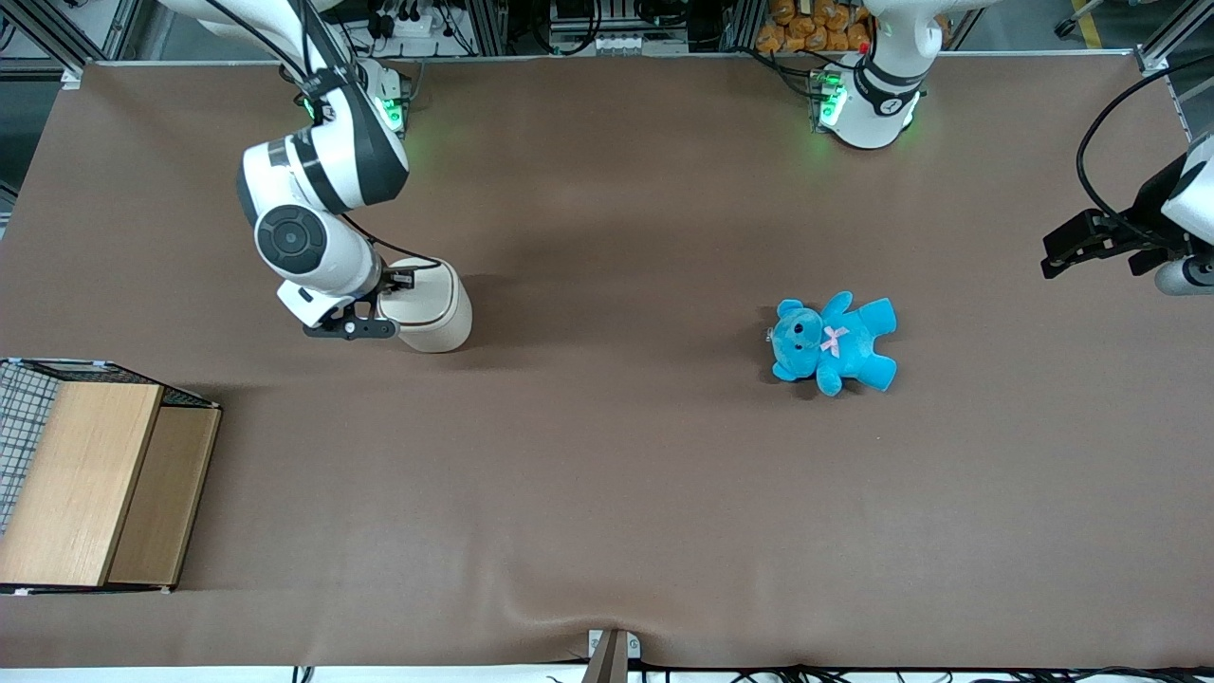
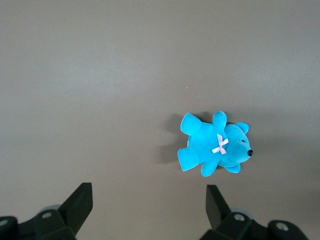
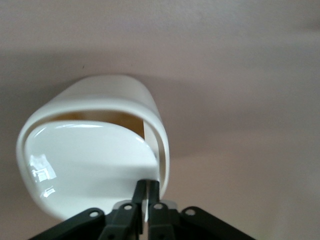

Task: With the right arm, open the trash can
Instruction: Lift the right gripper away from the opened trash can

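The cream-white trash can (image 1: 438, 313) stands on the brown table toward the working arm's end. In the right wrist view its rim (image 3: 107, 90) and glossy flat lid (image 3: 90, 160) show, with a brownish gap of the inside (image 3: 107, 118) between them, so the lid sits tilted. The right arm (image 1: 322, 190) reaches down over the can. Its black gripper (image 1: 400, 281) is at the can's top edge. In the right wrist view the gripper (image 3: 148, 184) is shut, its two fingertips against the face of the lid.
A blue teddy (image 1: 833, 341) lies toward the parked arm's end, also in the left wrist view (image 2: 215, 145). A light wooden box with wire mesh (image 1: 95, 484) sits at the table's edge, nearer the front camera than the can.
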